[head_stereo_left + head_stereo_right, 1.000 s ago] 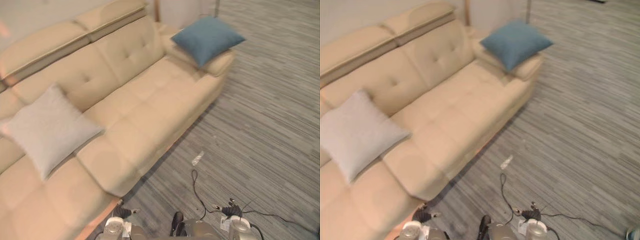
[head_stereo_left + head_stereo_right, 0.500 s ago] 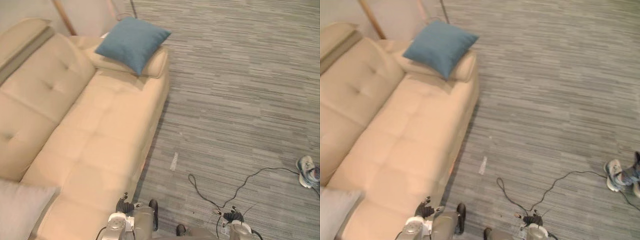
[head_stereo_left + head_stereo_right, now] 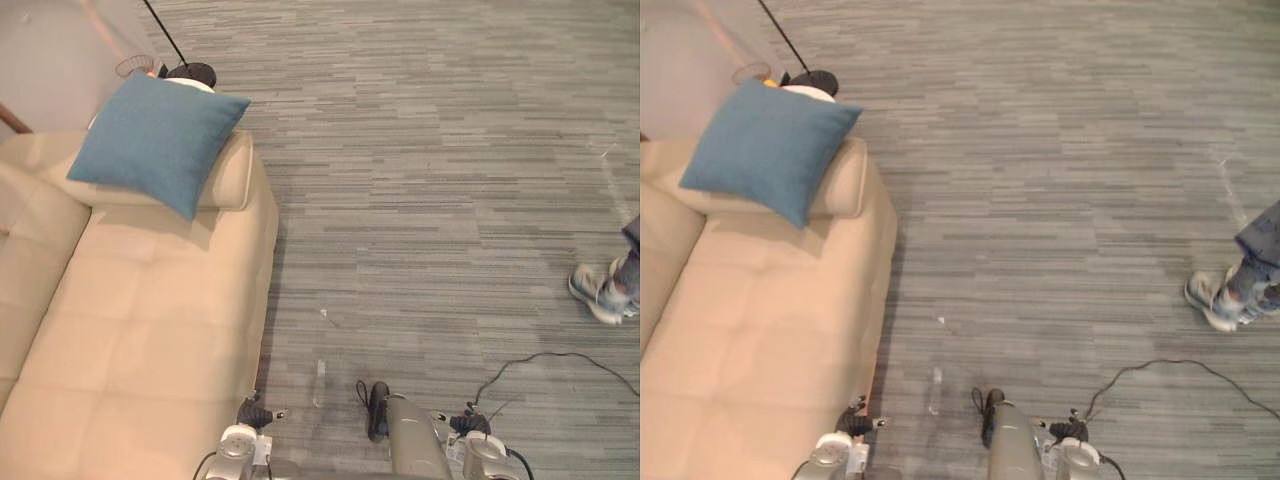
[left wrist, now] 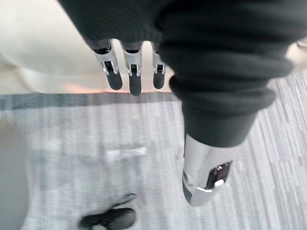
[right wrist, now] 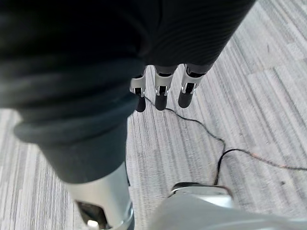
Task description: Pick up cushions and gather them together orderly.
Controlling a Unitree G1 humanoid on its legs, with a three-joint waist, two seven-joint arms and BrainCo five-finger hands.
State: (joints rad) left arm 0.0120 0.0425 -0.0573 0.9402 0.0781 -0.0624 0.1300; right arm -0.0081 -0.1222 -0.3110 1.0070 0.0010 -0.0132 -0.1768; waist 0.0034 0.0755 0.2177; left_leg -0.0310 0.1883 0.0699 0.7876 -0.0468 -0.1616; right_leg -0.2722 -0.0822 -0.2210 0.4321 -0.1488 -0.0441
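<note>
Blue cushion (image 3: pixel 155 140) on sofa armrest (image 3: pixel 232 182), well apart from left robot hand (image 4: pixel 135 73) (empty).

The sofa (image 3: pixel 150 330) runs off the left and bottom edges, with most of it out of frame. The cushion (image 3: pixel 155 140) covers much of the armrest (image 3: pixel 235 180) and part of a white round surface behind it, beyond which is a dark round base (image 3: pixel 195 73) whose thin rod (image 3: pixel 165 35) leaves by the top edge. A person (image 3: pixel 1250 265) at the right edge is cut down to a shoe (image 3: pixel 595 295) and a trouser leg (image 3: pixel 1260 240). A pale scrap (image 3: pixel 320 380) on the floor (image 3: pixel 450 200) by the sofa is too small to identify, and it is blurred in the left wrist view.
</note>
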